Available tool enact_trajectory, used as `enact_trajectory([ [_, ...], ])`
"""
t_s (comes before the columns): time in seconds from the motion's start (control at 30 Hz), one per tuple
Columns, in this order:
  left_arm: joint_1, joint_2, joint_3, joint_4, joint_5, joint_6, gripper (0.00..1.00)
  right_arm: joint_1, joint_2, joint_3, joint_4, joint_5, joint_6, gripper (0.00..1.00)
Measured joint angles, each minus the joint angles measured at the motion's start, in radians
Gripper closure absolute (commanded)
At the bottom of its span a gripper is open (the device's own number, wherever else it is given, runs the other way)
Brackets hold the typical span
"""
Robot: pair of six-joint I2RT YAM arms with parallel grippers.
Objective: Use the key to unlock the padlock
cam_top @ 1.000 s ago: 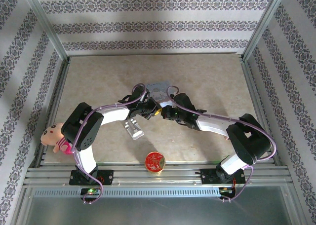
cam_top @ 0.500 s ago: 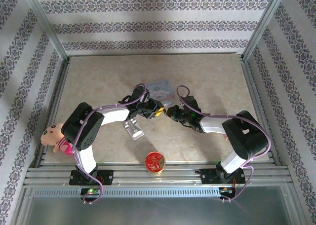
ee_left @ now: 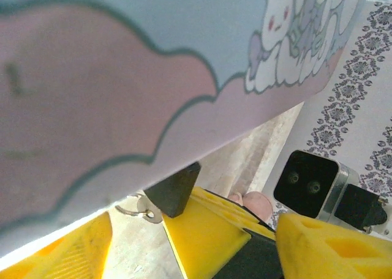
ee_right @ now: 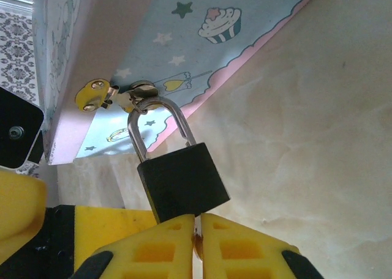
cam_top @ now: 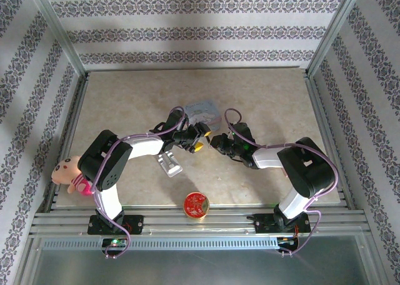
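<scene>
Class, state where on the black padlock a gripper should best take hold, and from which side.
Grip the padlock by its flat-sided black body, coming from its bottom end opposite the shackle. The body juts clear of the tin box, while the shackle is threaded through the hasp.

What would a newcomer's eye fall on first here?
The black padlock hanging from the hasp of the pastel tin, with the right gripper pinched nearly shut just under it. From above, that tin lies mid-table and a red round tin sits at the near edge.
</scene>
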Motion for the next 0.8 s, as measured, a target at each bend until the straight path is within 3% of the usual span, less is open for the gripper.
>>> enact_trajectory([
  [0.13,-0.002,-0.016,0.000,-0.049,-0.008,0.034,0.01,0.000,-0.016,0.000,-0.025,0.008,-0.026,0.83],
  [0.5,-0.002,-0.203,0.063,-0.372,-0.211,0.246,0.01,0.024,-0.166,0.050,-0.273,0.135,-0.203,0.66],
  [0.8,0.056,-0.222,0.149,-0.520,-0.370,0.423,0.01,0.091,-0.120,0.160,-0.443,0.251,-0.328,0.50],
])
